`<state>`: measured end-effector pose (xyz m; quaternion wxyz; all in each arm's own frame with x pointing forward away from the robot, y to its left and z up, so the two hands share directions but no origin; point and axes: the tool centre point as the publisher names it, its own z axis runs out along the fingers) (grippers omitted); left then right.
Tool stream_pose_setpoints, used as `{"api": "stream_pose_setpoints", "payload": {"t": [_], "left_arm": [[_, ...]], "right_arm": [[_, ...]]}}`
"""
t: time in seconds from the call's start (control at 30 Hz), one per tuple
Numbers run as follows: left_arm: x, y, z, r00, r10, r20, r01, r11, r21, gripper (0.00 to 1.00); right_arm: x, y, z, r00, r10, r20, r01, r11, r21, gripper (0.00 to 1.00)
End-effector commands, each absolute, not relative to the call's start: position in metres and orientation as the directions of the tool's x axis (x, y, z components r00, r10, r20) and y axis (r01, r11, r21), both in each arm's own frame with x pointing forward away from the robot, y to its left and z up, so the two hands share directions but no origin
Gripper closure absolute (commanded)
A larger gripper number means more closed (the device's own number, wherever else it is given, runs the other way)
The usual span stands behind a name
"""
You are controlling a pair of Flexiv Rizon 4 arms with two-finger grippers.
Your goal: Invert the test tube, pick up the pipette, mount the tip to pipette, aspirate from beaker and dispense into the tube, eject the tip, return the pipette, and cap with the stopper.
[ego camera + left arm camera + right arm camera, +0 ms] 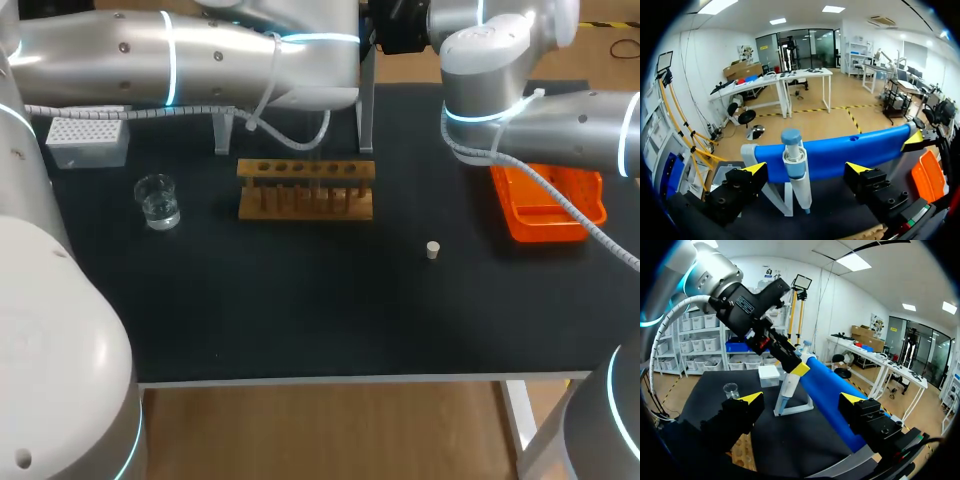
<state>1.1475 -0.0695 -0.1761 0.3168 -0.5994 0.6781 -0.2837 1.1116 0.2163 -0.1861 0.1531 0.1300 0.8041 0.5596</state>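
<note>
Black table point(300, 320) bears beaker point(158, 201), stopper point(433, 250).

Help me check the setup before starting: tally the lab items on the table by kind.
Beaker: 1
Tip box: 1
Tube rack: 1
Stopper: 1
Orange tray: 1
Pipette: 1
Pipette stand: 1
Total: 7

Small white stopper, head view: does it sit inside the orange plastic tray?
No, the small white stopper stands on the bare black tabletop, apart from the orange plastic tray.
</note>
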Motion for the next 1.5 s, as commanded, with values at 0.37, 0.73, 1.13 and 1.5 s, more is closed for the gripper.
{"api": "stream_pose_setpoints", "payload": {"t": [0.37,0.73,1.13,1.5], "left_arm": [[1.089,-0.072,-0.13,-0.275,-0.959,-0.072,-0.514,0.21,-0.832,0.0],[1.038,-0.077,-0.114,-0.54,-0.837,-0.09,-0.303,0.293,-0.907,0.0],[0.987,-0.084,-0.119,-0.825,-0.557,-0.097,-0.095,0.305,-0.947,0.0],[0.969,-0.096,-0.143,-0.929,-0.358,-0.098,-0.011,0.29,-0.957,0.0]], "right_arm": [[1.112,0.215,-0.185,-0.921,0.377,-0.099,0.039,0.342,0.939,0.0],[1.112,0.215,-0.185,-0.921,0.377,-0.099,0.039,0.342,0.939,0.0],[1.112,0.215,-0.185,-0.921,0.377,-0.099,0.039,0.342,0.939,0.0],[1.112,0.215,-0.185,-0.921,0.377,-0.099,0.039,0.342,0.939,0.0]]}}
